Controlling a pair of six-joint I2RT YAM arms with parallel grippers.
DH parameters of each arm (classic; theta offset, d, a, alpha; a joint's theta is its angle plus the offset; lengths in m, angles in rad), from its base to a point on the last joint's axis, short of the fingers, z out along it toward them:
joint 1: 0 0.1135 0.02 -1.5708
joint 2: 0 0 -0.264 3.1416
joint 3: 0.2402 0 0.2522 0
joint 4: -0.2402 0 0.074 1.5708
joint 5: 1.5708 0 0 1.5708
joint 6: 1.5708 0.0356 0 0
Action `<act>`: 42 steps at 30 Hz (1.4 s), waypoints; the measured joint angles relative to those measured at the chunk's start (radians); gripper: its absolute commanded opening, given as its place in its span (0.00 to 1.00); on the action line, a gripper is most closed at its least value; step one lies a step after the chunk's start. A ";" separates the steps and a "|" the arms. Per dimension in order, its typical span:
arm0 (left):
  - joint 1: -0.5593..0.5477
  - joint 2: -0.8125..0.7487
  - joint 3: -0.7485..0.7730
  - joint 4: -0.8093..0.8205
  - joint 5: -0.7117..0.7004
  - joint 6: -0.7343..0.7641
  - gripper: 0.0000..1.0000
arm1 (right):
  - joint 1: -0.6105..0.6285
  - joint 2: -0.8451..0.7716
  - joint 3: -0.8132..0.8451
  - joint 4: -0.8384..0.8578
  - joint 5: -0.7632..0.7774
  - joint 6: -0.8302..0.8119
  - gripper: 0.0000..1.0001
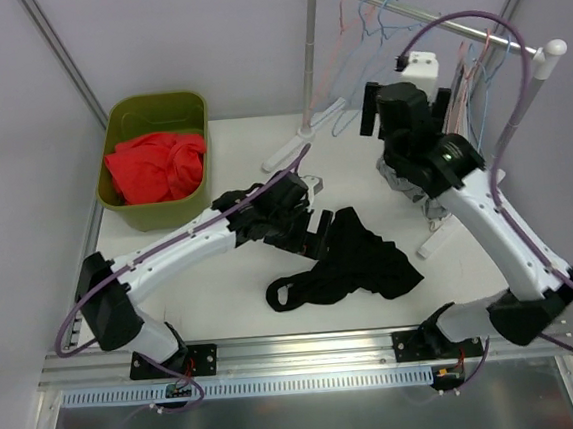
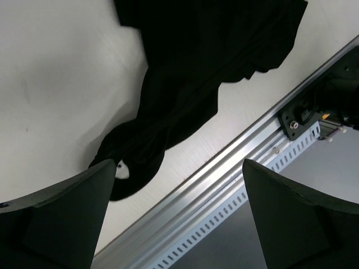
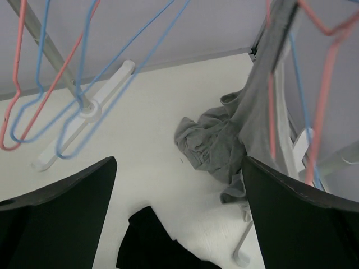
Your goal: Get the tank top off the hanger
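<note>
We're seeing the black tank top (image 1: 356, 264) lying crumpled on the table (image 1: 223, 295), roughly mid-table and a bit twd the near edge, w/ a strap loop trailing out to the left. It's lying flat on the surface, not sitting on any hanger.

L gripper (image 1: 315, 222) is hovering just over the top's far-left part, fingers (image 2: 61, 218) standing wide apart w/ nothing btwn them. In the left wrist view we're looking down past those fingers at black cloth running away from the gap, its bunched end lying just beside the left finger, the table's near-edge rail showing under the gap.

R gripper (image 3: 178, 162) is sitting high by the clothes rack (image 1: 451, 27) at the far right corner, well apart from the black top. Its fingers are spread wide too and aren't gripping anything. Wire hangers (image 1: 377, 11), red and blue, are hanging on the rail around it.

We're also noting a grey garment (image 3: 210, 143) draping down from the rack's right end and pooling on the table at its foot; we can't tell whether it's on a hanger.

Green bin (image 1: 156, 103) w/ red clothes (image 1: 157, 166) is sitting at the far left corner.
</note>
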 measured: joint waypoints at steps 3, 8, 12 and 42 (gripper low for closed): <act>-0.008 0.122 0.103 0.006 0.025 0.021 0.99 | -0.001 -0.175 -0.066 -0.023 -0.039 0.008 0.99; -0.051 0.331 0.272 0.004 0.058 0.028 0.99 | -0.001 -0.474 -0.164 -0.058 -0.128 0.039 0.99; -0.080 0.549 0.441 0.019 0.068 0.024 0.99 | -0.002 -0.706 -0.275 -0.080 -0.244 0.061 0.99; 0.169 0.132 0.651 -0.170 -0.354 0.089 0.00 | -0.003 -0.773 -0.258 -0.182 -0.545 -0.019 0.99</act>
